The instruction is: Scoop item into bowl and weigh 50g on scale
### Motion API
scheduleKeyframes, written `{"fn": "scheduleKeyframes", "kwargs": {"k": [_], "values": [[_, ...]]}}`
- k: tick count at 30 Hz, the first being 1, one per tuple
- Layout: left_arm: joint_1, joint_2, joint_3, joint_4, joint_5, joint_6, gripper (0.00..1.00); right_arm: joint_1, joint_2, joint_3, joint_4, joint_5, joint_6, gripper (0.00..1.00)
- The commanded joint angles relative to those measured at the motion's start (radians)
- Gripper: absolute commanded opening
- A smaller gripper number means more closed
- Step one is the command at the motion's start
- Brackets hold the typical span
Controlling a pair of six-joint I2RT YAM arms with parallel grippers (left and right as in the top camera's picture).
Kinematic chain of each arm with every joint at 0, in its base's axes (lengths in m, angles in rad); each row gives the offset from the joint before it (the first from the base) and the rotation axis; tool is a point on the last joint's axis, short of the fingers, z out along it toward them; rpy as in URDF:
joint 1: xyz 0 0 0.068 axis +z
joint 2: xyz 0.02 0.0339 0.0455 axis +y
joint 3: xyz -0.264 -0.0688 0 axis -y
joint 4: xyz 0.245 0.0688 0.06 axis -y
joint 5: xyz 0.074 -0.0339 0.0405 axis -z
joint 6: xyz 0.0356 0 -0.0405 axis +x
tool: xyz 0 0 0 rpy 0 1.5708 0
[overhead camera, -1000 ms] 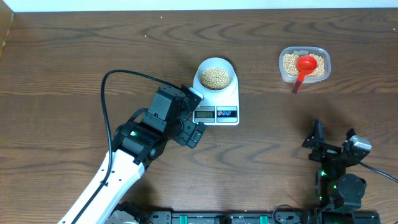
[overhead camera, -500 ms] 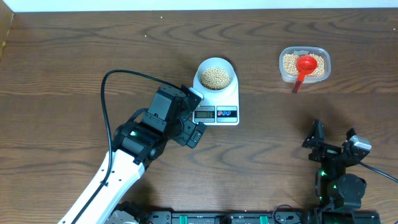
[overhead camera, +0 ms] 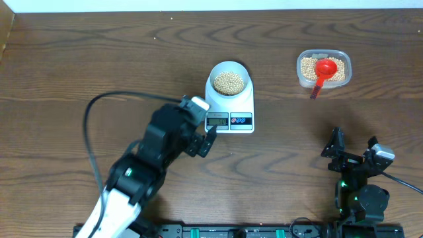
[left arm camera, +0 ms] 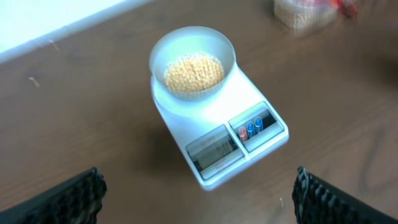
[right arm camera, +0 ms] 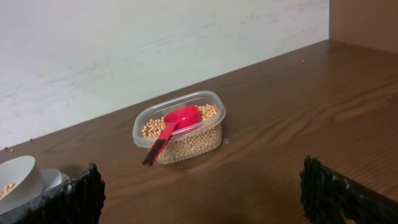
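Left gripper [overhead camera: 201, 142] hangs wide open and empty just in front of the scale [overhead camera: 228, 121], where the bowl [overhead camera: 213, 78] sits with a mound of beans [overhead camera: 229, 82] in it. This looks like the weigh-check. The display is unreadable, so next comes reading it and topping up if short. Further right, the clear tub [overhead camera: 344, 78] holds more beans and the red scoop [overhead camera: 324, 67]; right gripper [overhead camera: 354, 152] gapes empty, well apart.

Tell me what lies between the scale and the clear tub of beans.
Nothing: in the overhead view only bare wooden table separates the scale from the clear tub.
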Motion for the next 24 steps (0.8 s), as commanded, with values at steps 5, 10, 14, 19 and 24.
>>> {"fn": "scheduleKeyframes", "kwargs": {"k": [5,10,14,19,24], "values": [[0.003,-0.279,-0.204,0.23,-0.105,0.014,0.98,0.009,-0.007,-0.002,-0.004,0.005,-0.012,0.99],[0.003,-0.454,-0.371,0.386,-0.13,0.017,0.98,0.009,-0.007,-0.002,-0.004,0.005,-0.012,0.99],[0.003,-0.552,-0.46,0.417,-0.129,0.016,0.98,0.009,-0.007,-0.002,-0.004,0.005,-0.012,0.99],[0.003,-0.643,-0.535,0.437,-0.122,0.008,0.98,0.009,-0.007,-0.002,-0.004,0.005,-0.012,0.99],[0.003,-0.694,-0.594,0.457,-0.109,0.001,0.98,0.009,-0.007,-0.001,-0.004,0.005,-0.012,0.99]]}}
